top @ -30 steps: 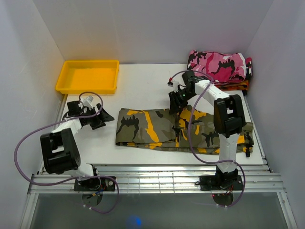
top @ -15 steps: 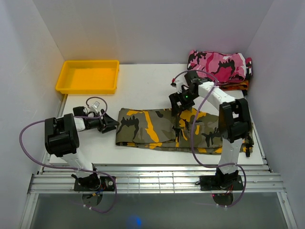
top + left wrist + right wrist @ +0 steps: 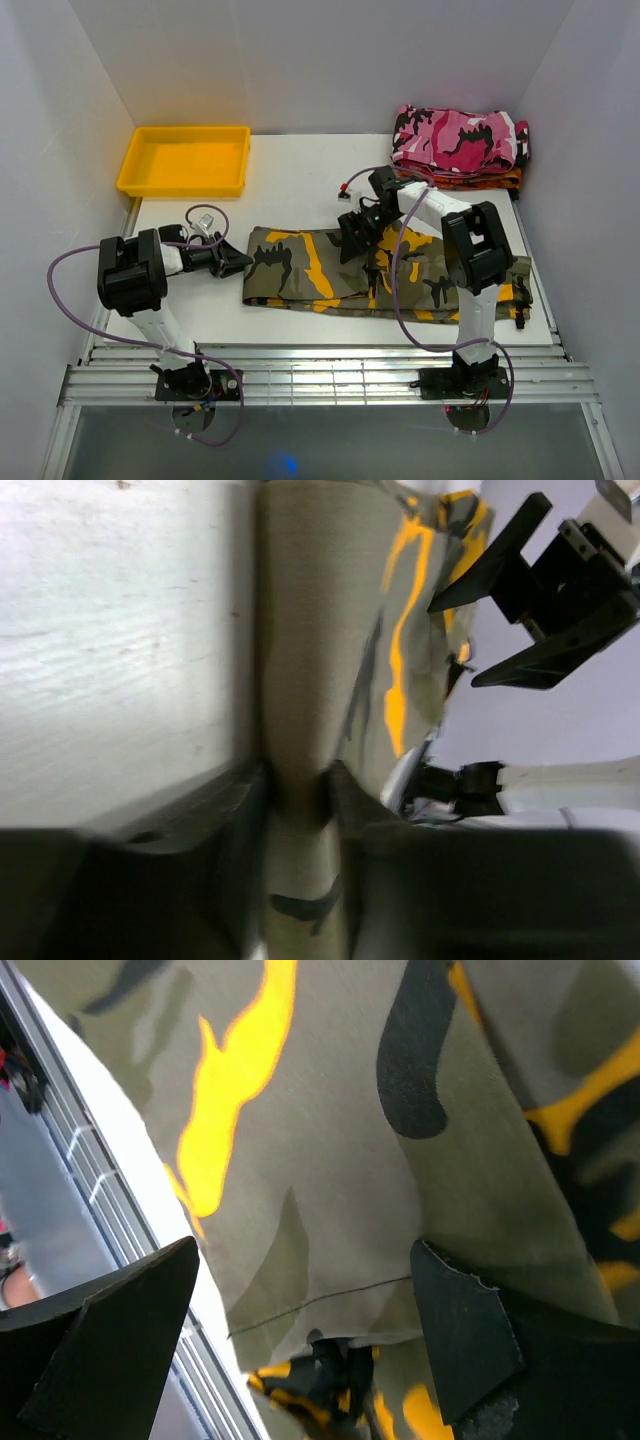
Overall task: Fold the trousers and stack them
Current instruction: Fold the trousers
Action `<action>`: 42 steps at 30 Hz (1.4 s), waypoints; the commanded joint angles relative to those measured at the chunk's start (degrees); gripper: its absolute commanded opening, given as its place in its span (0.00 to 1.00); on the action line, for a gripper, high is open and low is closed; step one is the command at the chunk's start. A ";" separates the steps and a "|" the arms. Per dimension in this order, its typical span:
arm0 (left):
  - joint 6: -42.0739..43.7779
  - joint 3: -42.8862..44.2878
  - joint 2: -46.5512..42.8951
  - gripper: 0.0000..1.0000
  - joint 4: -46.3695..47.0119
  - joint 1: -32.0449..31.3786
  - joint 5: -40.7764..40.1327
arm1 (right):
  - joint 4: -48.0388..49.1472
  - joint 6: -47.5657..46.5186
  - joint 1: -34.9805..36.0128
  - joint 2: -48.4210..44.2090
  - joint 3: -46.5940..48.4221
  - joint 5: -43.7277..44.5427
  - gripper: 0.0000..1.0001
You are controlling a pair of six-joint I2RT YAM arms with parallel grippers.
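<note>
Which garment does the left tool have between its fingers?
The olive camouflage trousers spread mid-table, pinched at their left end; the pink camouflage garment lies folded back right.

Free table between tray and trousers; garment pile far right.

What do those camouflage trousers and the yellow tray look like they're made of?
The trousers look like woven cloth, perhaps cotton, with a matte finish: they lie limp and flat, with soft folds and no shine. The yellow tray looks like moulded plastic, smooth: even colour all over and a raised rim with rounded corners. Looks alone leave the exact material of both open.
</note>
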 commanded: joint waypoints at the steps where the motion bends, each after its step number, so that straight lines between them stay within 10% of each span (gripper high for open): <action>1: 1.35 -0.01 1.33 0.34 0.34 -0.18 -1.48 | -0.81 -0.53 0.89 2.99 -1.07 -1.14 0.91; 4: -1.72 0.26 -0.77 0.00 2.89 1.31 -1.21 | -0.63 -0.27 0.80 5.28 -1.34 1.15 0.90; 17: 2.91 18.50 -14.13 0.00 -16.51 14.40 -2.10 | -6.77 -3.42 5.11 8.53 22.46 1.41 0.98; 25: 12.33 30.57 -21.34 0.00 -29.96 13.27 -2.18 | -10.99 -6.15 0.64 -1.56 14.67 4.49 0.98; 35: 6.63 32.69 -26.79 0.00 -29.63 -7.11 -7.89 | -18.81 -11.60 -18.35 -10.45 -1.24 10.56 0.84; 42: -2.86 32.78 -21.09 0.00 -19.44 -22.93 -13.51 | -14.89 -7.57 -21.88 -9.84 -13.98 8.10 0.93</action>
